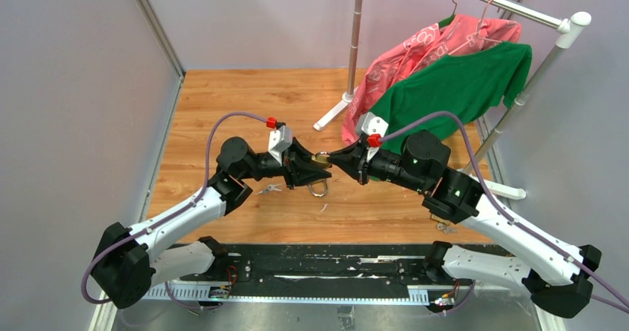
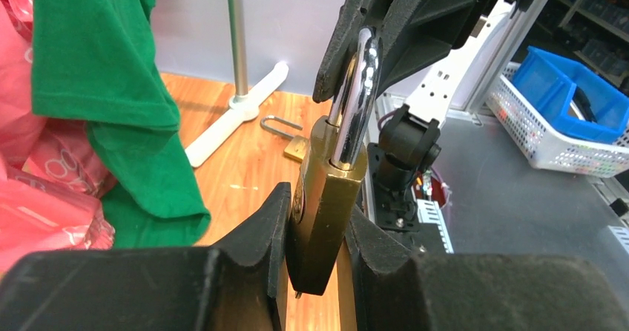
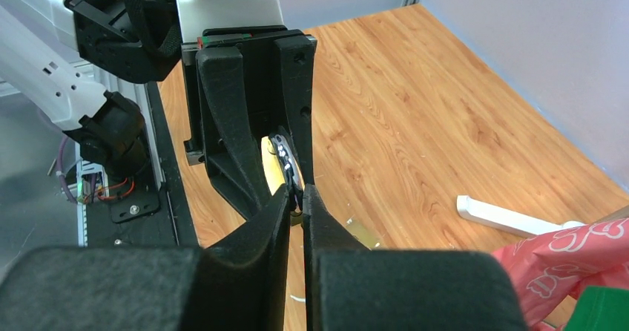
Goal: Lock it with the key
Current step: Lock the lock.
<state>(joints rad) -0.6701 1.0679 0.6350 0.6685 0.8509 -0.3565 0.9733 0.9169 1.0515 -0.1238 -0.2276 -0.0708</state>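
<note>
**A:** Starting on the left, the left gripper [image 2: 319, 253] is clamping the brass body of the padlock [image 2: 320, 197]. It's holding it up off the table [image 1: 222, 108], midway between the two arms.

**B:** The body is sitting snug between those fingers, and the shackle [image 2: 357, 79] is pointing away toward the right arm.

**A:** That's where the right gripper [image 3: 297, 197] is meeting it. Its fingers are pinching the curve of the shackle and are almost shut on it.

**B:** So which step are they on?

**A:** It's looking like they're seating or steadying the shackle against the body. One leg is hiding, so there's no telling whether it's fully home.

**B:** And the key?

**A:** Neither gripper is holding one. A small metal bit [image 1: 268, 188] is lying on the table beside a spare padlock [image 1: 319, 188]. It's possibly the key, but it's too small to tell.

**B:** Then the next move is asking the right gripper to let go and close on the padlock again.

**A:** The keyhole end seems to be facing into the left gripper, though. The left may be needing a fresh grip before the key is going in straight.
</note>
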